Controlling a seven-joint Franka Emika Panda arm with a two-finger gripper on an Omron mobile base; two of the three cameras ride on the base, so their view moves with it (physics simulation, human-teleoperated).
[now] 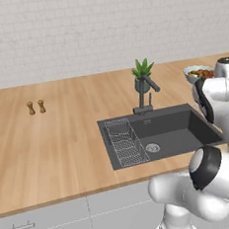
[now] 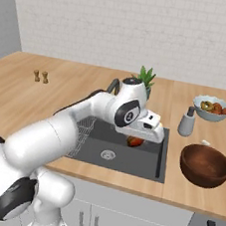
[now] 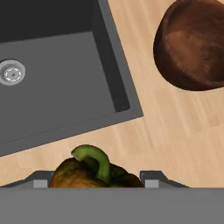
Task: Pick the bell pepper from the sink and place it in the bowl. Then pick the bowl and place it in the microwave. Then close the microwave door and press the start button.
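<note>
The red-orange bell pepper [image 3: 89,173] with its curled green stem sits between my finger tips, and my gripper [image 3: 96,180] is shut on it. It hangs lifted over the counter just off the corner of the dark grey sink [image 3: 57,87]. From the right base view the bell pepper [image 2: 135,142] shows under my hand, above the right end of the sink [image 2: 129,161]. The reddish-brown bowl [image 2: 205,165] stands on the counter right of the sink, and the bowl [image 3: 192,43] has nothing in it. The microwave and its door are out of view.
A wire rack [image 1: 125,141] lies in the sink's left part, with the faucet [image 1: 147,96] and a potted plant [image 1: 142,74] behind. A pale fruit bowl [image 2: 213,107] and a grey bottle [image 2: 186,121] stand behind the wooden bowl. Two small shakers [image 1: 36,107] stand far left.
</note>
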